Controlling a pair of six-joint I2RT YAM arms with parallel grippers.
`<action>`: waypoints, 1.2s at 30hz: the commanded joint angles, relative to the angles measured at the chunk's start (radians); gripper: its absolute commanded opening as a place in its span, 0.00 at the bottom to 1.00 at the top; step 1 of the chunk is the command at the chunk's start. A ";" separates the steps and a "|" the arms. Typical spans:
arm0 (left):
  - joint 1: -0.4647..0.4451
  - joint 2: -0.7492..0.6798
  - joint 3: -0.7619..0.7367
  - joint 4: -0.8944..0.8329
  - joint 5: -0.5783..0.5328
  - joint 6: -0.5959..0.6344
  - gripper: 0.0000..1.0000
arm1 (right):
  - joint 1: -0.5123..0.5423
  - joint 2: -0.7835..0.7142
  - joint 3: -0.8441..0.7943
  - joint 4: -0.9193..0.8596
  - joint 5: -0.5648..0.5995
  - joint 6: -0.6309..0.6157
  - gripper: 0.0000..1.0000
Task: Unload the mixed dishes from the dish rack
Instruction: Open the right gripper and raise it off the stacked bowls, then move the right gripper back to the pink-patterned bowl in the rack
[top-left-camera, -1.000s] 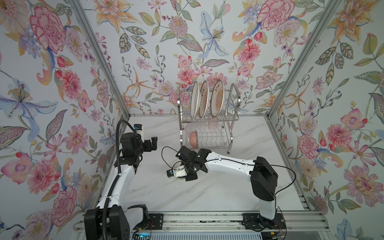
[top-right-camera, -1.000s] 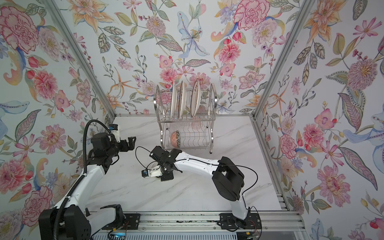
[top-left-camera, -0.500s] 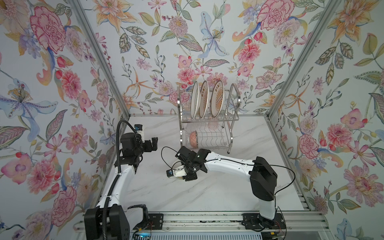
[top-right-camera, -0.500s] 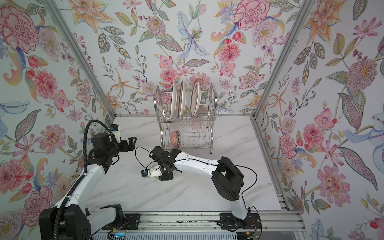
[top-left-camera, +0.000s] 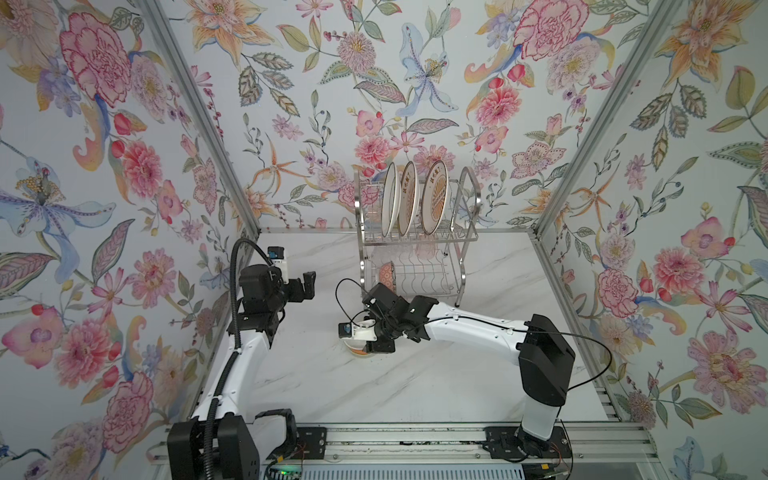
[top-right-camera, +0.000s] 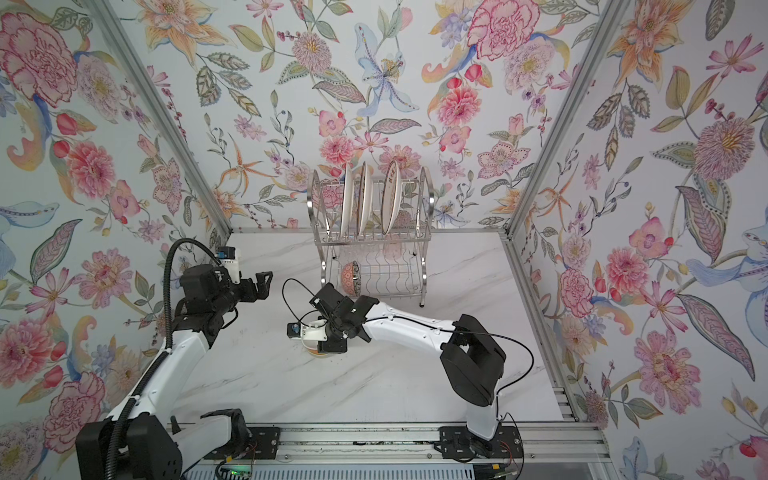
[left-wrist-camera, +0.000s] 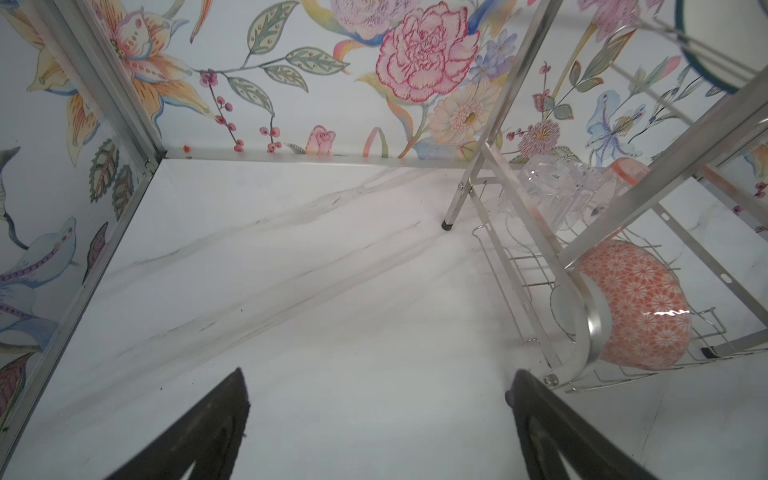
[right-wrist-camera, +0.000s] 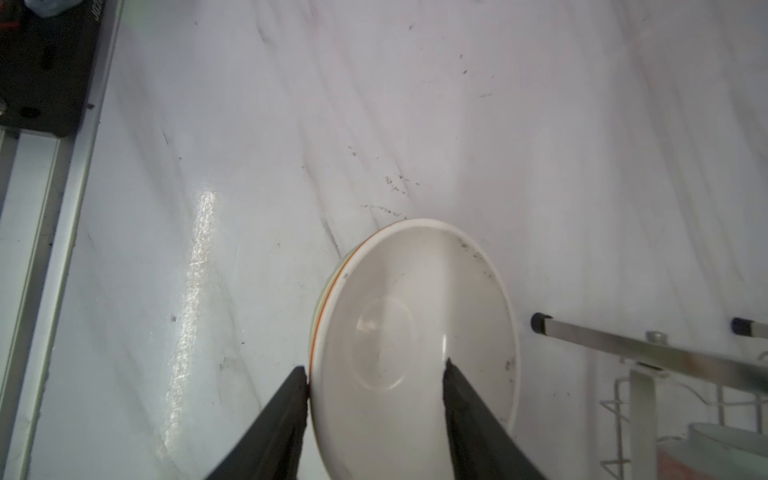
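I'm looking at the marble counter (top-left-camera: 415, 386), which is running between the flowered walls (top-left-camera: 104, 208). The rack (top-left-camera: 432, 272) is standing at its back edge, in the middle. The right arm (top-left-camera: 469, 328) is stretching low across the counter in front of the rack, and the left arm (top-left-camera: 237, 370) is holding up off to the left, facing the rack's left end. The left jaws are gaping wide with nothing between them, near the rack's front leg but apart from it.

Three plates (top-left-camera: 415, 199) are standing on edge in the top shelf's slots. A patterned bowl (left-wrist-camera: 640, 307) is lying on its side at the left end of the bottom shelf. A white bowl (right-wrist-camera: 415, 316) is sitting tipped on the counter just in front of the rack's feet, with an orange line showing under its rim. The right jaws are straddling that rim, parted. One is touching the outside and the other is hanging inside, clear of the wall, so nothing is being gripped.

Clear cups (left-wrist-camera: 552, 191) and a pink cup (left-wrist-camera: 627, 170) are sitting deeper in the rack; I can't tell on which shelf.
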 joint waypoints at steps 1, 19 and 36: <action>0.009 -0.059 -0.017 0.117 0.083 0.011 0.99 | -0.022 -0.077 -0.043 0.152 -0.045 0.092 0.55; -0.072 -0.247 -0.132 0.240 0.314 0.163 0.99 | -0.253 -0.362 -0.484 0.699 -0.100 0.551 0.59; -0.230 -0.269 -0.241 0.240 0.269 0.223 0.99 | -0.490 -0.238 -0.634 1.122 -0.256 0.967 0.59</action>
